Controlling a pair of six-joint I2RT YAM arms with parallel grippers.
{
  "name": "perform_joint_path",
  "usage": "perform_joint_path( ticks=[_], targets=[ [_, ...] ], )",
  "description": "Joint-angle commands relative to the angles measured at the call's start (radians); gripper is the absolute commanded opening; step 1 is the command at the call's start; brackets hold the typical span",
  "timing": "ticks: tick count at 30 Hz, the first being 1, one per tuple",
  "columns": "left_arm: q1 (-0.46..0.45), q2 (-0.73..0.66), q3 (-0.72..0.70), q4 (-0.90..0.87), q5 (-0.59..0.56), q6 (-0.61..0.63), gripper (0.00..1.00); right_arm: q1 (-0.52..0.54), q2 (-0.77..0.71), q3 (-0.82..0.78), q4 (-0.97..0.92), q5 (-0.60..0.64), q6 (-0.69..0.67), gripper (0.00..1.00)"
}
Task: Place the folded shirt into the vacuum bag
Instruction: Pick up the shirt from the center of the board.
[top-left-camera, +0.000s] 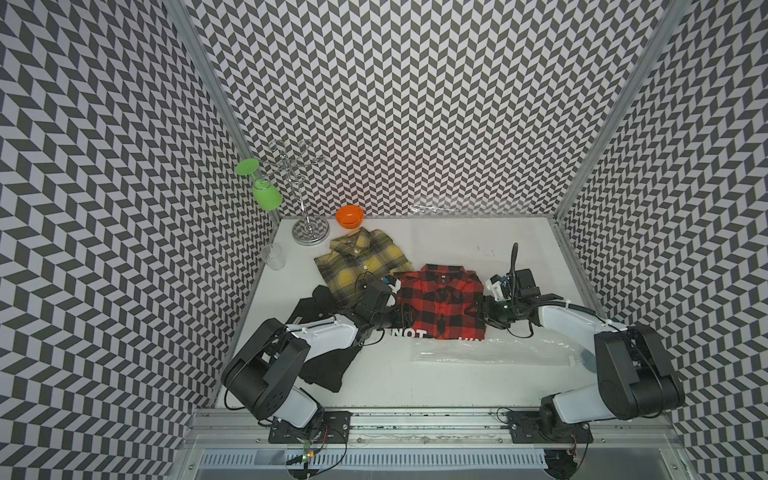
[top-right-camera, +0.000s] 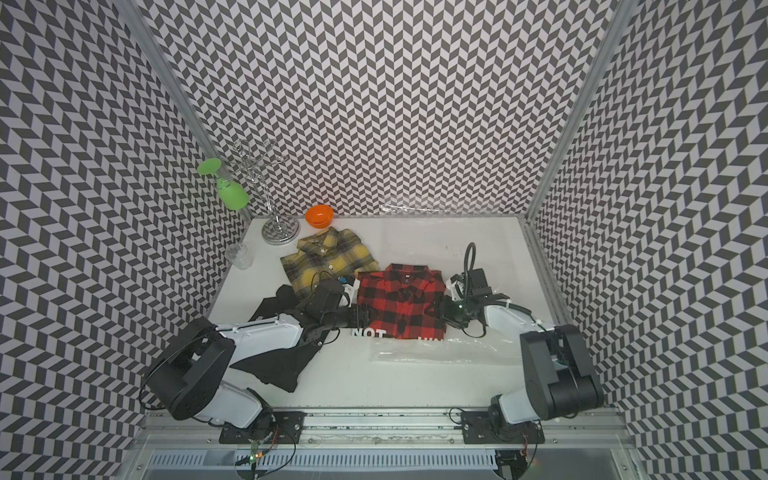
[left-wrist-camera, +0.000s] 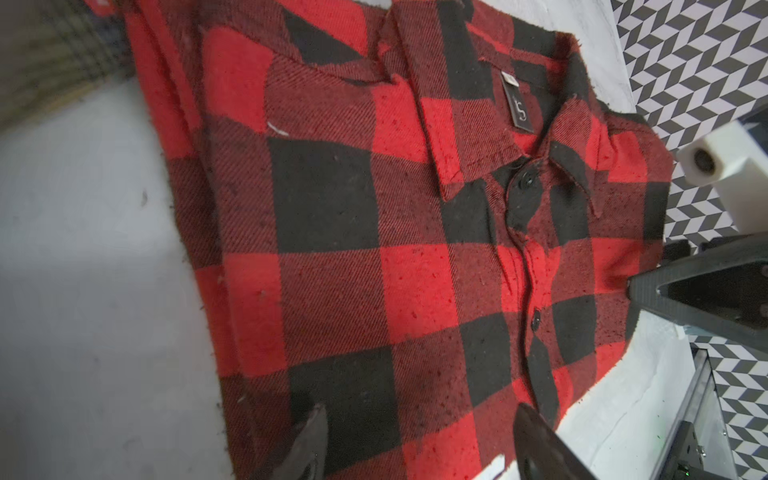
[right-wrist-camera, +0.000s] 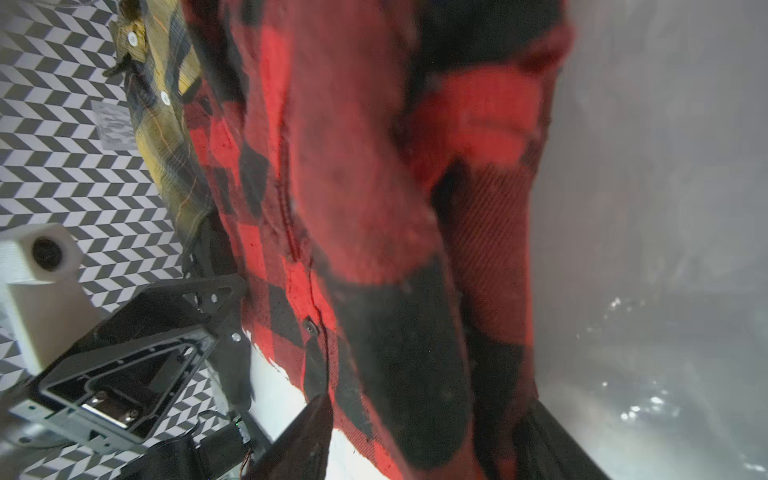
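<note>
The folded red-and-black checked flannel shirt (top-left-camera: 440, 299) lies flat mid-way across the white table (top-left-camera: 415, 386), collar toward the patterned back wall (top-left-camera: 415, 124), hem toward the robot, so its long axis runs front to back. The clear crinkly plastic vacuum bag (top-left-camera: 498, 353) shows as film just in front of the hem, reaching toward the right arm; whether that film also runs under or over the shirt, I cannot tell.

The left gripper (top-left-camera: 405, 318) sits at the shirt's left edge and the right gripper (top-left-camera: 478, 309) at its right edge; they face each other across the short axis, equally near. In both wrist views the fingers (left-wrist-camera: 311, 440) (right-wrist-camera: 303, 436) stand spread with fabric between them, pinching nothing.

I judge the coming move depends on the bag's mouth, which I cannot locate. A yellow plaid shirt (top-left-camera: 365, 262) lies just beside the red one on the left; a black garment (top-left-camera: 328, 365) lies under the left arm.
</note>
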Motion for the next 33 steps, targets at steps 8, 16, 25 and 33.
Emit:
perform_joint_path(
  ticks=[8, 16, 25, 33],
  targets=[
    [-0.049, 0.029, -0.059, 0.118, 0.012, -0.057, 0.71, 0.002, -0.013, -0.127, 0.263, -0.094, 0.144, 0.66],
    [-0.081, 0.082, -0.085, 0.195, 0.086, -0.087, 0.71, 0.014, -0.105, -0.108, 0.287, -0.016, 0.202, 0.33],
    [-0.111, 0.054, -0.047, 0.268, 0.324, 0.035, 0.72, 0.043, -0.063, 0.16, -0.034, 0.13, 0.083, 0.12],
    [0.12, -0.092, -0.014, 0.03, 0.27, -0.012, 0.7, 0.12, 0.016, 0.319, -0.231, 0.397, -0.024, 0.09]
  ],
)
